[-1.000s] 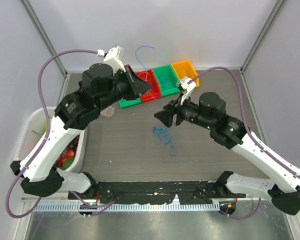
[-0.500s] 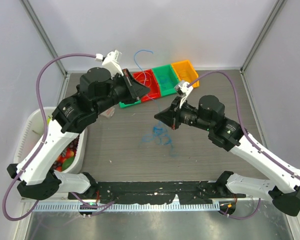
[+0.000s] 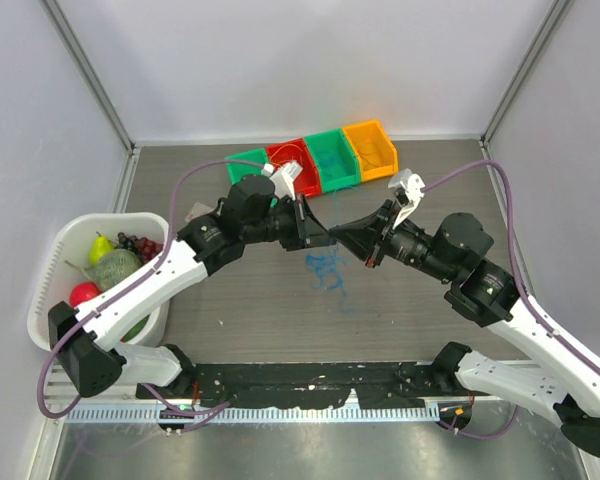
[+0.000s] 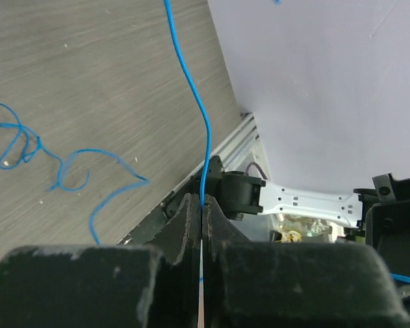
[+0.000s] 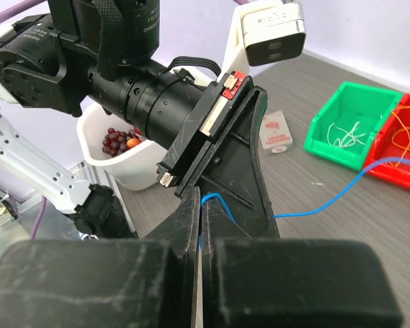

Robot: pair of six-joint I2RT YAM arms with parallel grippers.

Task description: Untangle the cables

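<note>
A thin blue cable is pinched in my left gripper, which is shut on it. My right gripper is shut on the same blue cable, a little way above the left fingertips. In the top view the left gripper and right gripper seem to meet tip to tip above the table's middle. The rest of the blue cable lies below them as a loose tangle. Orange-yellow cables lie in a red bin, whitish ones in a green bin.
A row of bins stands at the back: small green, red, green, orange. A white basket of fruit sits at the left. A small white packet lies near the green bin.
The left arm swung down from the back to the table's middle, still holding the blue cable. The right gripper, open a second ago, moved up and shut on that cable.
</note>
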